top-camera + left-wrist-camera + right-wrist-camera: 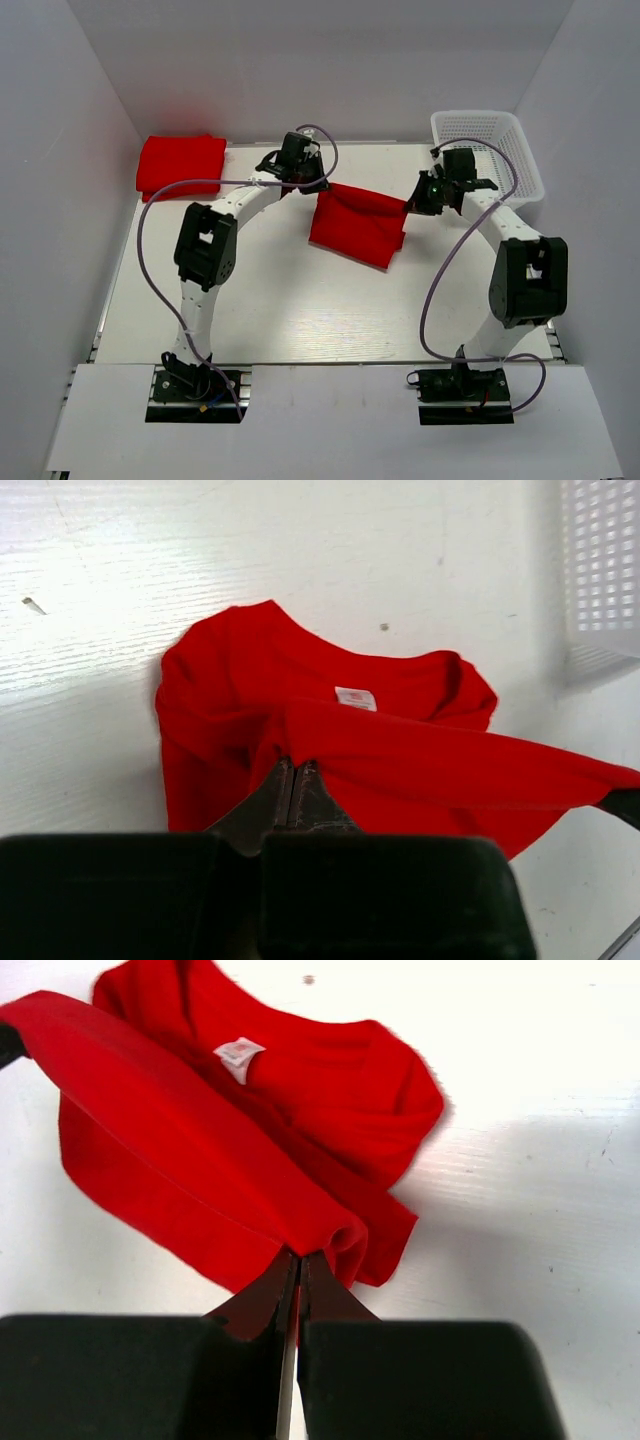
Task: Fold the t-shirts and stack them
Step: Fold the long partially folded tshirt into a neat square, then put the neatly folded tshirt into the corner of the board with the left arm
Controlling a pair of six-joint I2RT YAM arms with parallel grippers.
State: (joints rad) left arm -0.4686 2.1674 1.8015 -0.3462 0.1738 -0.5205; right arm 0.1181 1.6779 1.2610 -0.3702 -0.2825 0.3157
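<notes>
A red t-shirt (358, 226) hangs stretched between my two grippers above the middle of the table, its lower part resting on the tabletop. My left gripper (322, 184) is shut on its left upper corner, my right gripper (410, 205) on its right upper corner. The left wrist view shows the pinched edge at the fingertips (308, 778) and the shirt (330, 730) below, white neck label (355, 697) up. In the right wrist view the hem fold is clamped at my right gripper (301, 1256), shirt (330, 1090) beneath. A folded red t-shirt (181, 165) lies at the far left corner.
A white mesh basket (489, 150) stands at the far right corner, close behind the right arm; its wall (603, 560) shows in the left wrist view. White walls enclose the table on three sides. Purple cables loop off both arms.
</notes>
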